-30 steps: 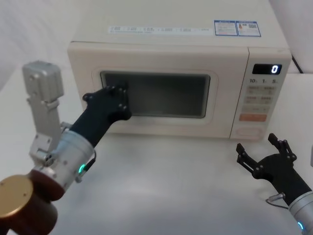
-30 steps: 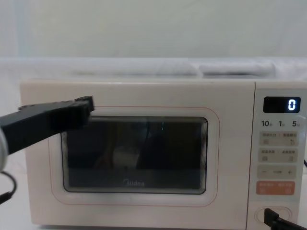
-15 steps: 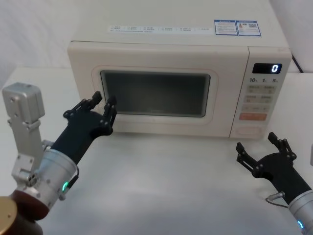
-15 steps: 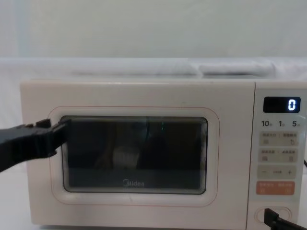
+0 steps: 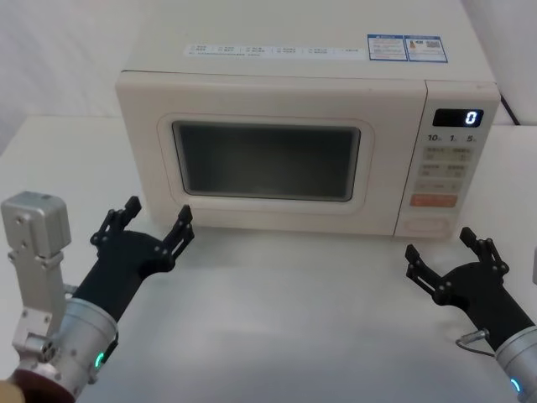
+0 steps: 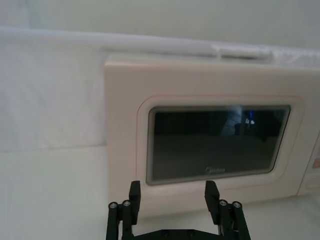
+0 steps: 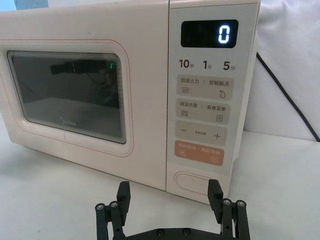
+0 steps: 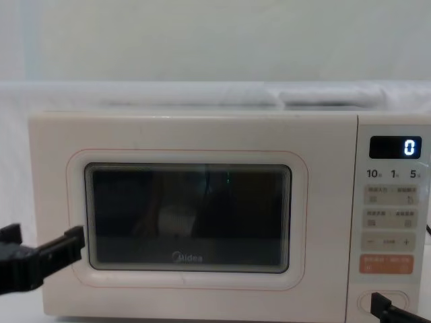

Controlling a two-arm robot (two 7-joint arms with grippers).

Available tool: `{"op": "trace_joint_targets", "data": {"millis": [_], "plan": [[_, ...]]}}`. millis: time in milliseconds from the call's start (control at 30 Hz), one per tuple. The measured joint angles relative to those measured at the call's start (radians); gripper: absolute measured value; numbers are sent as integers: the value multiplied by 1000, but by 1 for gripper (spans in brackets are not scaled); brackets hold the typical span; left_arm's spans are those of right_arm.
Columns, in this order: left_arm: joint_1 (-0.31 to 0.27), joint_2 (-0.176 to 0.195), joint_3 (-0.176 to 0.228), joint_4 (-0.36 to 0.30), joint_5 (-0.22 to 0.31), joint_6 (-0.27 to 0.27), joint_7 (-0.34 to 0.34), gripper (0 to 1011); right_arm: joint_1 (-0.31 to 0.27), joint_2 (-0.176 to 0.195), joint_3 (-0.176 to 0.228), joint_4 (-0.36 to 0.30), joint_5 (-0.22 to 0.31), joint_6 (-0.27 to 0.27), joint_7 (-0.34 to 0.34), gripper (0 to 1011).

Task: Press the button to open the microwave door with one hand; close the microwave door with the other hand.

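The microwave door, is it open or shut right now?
Shut. The door lies flush with the control panel, no gap at its edge; both grippers are off it.

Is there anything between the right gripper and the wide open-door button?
Nothing: in the right wrist view, bare white table separates the open right gripper from the button, which sits below the orange key.

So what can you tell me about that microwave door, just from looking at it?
The microwave door is a large cream panel, plastic by the look of it, covering most of the oven's front. It has a dark, glossy window with rounded corners, a thin pink outline around that, and a grey Midea logo low on the glass. It stands upright and shut, flush with the control panel on its right. Nothing touches it: the left gripper hovers open in front of its lower left corner.
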Motion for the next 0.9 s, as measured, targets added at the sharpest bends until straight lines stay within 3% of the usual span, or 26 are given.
{"op": "trace_joint_targets", "data": {"millis": [167, 267, 900], "plan": [[10, -5, -7, 4, 4, -1, 0, 961, 0, 0, 0, 0, 0, 0, 0, 1002], [8, -5, -6, 4, 4, -1, 0, 1001, 0, 0, 0, 0, 0, 0, 0, 1002], [4, -3, -2, 3, 2, 0, -1, 1001, 0, 0, 0, 0, 0, 0, 0, 1002]]}}
